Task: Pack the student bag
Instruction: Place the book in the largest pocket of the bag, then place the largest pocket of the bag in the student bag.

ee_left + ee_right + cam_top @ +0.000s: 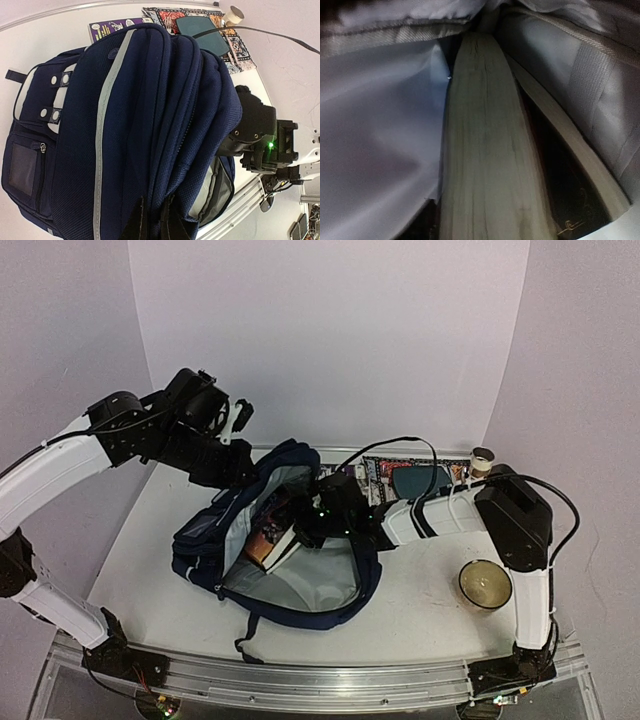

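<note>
White tabletop (pixel 420 600): student bag (pixel 200 540), mouth nearward, seemingly within closed left end effector (pixel 152 220).

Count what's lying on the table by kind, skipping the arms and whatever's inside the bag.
Backpack: 1
Purple book: 1
Patterned mat: 1
Teal pouch: 1
Pale roll: 1
Bowl: 1
Total: 6

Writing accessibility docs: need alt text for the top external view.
A navy student bag lies open mid-table, the right arm reaching inside beside a book. The left arm meets the bag's far edge; a bowl sits right, a patterned mat behind.
</note>
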### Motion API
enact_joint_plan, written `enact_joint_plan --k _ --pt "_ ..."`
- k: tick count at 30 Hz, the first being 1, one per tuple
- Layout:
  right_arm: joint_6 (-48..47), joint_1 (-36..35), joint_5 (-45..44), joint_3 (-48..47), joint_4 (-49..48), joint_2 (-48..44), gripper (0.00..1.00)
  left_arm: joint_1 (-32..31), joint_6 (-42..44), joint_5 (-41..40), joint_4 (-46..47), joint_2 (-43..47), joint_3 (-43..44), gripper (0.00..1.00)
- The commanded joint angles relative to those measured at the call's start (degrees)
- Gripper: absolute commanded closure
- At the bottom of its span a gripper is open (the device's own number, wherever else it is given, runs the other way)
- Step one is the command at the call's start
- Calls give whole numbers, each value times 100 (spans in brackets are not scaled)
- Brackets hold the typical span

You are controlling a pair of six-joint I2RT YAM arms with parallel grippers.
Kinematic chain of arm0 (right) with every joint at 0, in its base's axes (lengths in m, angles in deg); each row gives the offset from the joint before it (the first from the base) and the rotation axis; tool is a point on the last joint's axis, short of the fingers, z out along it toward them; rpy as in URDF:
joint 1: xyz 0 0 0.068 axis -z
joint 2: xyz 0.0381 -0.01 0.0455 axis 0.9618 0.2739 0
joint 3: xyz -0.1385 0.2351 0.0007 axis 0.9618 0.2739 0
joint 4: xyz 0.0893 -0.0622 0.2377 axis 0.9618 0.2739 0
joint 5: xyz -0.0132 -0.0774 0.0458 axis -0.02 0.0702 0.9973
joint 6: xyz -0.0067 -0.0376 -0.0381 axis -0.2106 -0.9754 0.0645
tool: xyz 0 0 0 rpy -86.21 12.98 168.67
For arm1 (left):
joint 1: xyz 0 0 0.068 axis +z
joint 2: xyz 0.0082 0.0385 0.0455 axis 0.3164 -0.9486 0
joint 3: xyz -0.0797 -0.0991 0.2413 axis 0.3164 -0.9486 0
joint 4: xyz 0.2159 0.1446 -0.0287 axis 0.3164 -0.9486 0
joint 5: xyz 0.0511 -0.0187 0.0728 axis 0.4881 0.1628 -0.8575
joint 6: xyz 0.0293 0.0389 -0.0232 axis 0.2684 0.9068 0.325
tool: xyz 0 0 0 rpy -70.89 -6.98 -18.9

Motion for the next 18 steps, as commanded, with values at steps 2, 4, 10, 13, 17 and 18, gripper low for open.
enact_joint_plan --k 2,4,10,13,17,18 --pt "-894 -78 -177 -17 359 -921 27 -16 -70 -475 995 404 -1 100" --pt "-1109 -73 -211 128 608 -1136 12 1 -34 -566 990 364 -42 100" --pt "-1708 -74 107 289 1384 -1606 2 139 89 -786 961 242 -277 100" --pt "-2150 -66 46 428 1908 -1964 2 267 173 -1022 776 141 -615 100" --pt "-2703 -6 -156 763 2385 -2610 2 455 256 -1253 542 85 -1186 100" --pt "-2851 36 -190 858 2436 -2786 2 480 264 -1330 481 78 -1312 100"
